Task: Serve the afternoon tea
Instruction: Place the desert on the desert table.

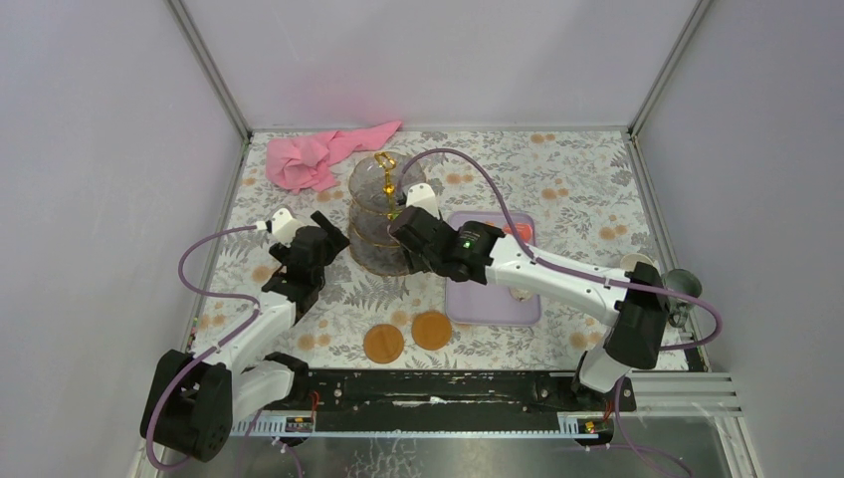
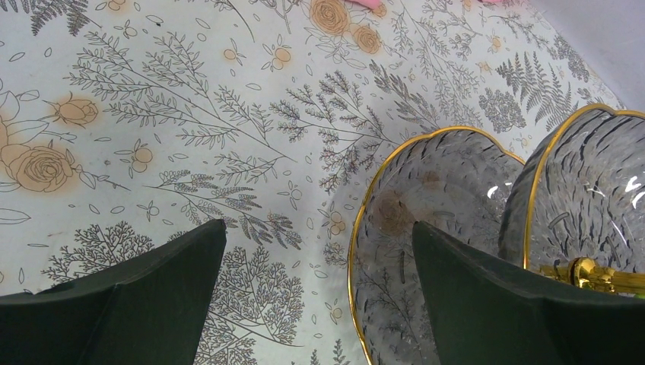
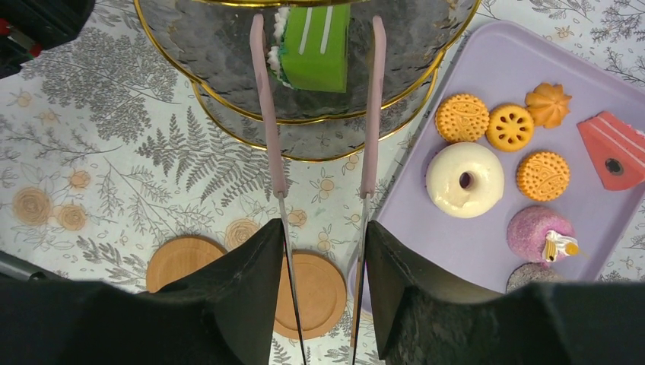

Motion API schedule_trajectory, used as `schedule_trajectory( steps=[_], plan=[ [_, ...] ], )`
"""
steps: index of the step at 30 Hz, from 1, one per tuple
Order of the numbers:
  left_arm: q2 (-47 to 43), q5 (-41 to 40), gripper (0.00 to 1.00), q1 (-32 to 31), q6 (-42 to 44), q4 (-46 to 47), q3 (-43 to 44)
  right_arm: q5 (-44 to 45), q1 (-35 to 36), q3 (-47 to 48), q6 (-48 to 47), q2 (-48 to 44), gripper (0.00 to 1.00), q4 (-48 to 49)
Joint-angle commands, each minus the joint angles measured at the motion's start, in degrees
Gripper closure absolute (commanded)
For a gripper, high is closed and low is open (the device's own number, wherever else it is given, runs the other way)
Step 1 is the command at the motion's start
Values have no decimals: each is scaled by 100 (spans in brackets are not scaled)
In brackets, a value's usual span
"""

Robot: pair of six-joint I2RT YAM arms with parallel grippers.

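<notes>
Standing at the centre of the floral table, the three-tier glass stand (image 1: pixel 383 214) is showing clear, textured, scalloped plates with gold rims and a gold stem topped by a loop handle. A green cake (image 3: pixel 316 46) with white stripes and cream edging is resting on one of its upper tiers, with a wider tier showing beneath. The right gripper (image 3: pixel 323 236) is clenching the pink tongs (image 3: pixel 266 106), whose two arms are reaching either side of the green cake; whether they are pinching it cannot be told. The left gripper (image 2: pixel 319 236) is hanging released, jaws wide, just beside the stand's lowest plate. On the lilac tray (image 3: pixel 494 68), to the stand's right, a white doughnut (image 3: pixel 465 180), orange biscuits (image 3: pixel 462 118) and a purple cupcake (image 3: pixel 538 232) are lying close together.
</notes>
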Motion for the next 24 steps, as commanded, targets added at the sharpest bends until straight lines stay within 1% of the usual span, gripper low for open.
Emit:
schedule_trajectory(
  steps=[1, 17, 24],
  plan=[
    [8, -108, 0, -37, 23, 295, -36, -156, -27, -19, -6, -295, 51, 227],
    [-5, -172, 0, -59, 76, 244, -33, -56, 95, -307, 72, -722, 51, 276],
    [-72, -262, 0, -81, 111, 185, -20, -20, 217, -408, 93, -852, 53, 251]
  ],
)
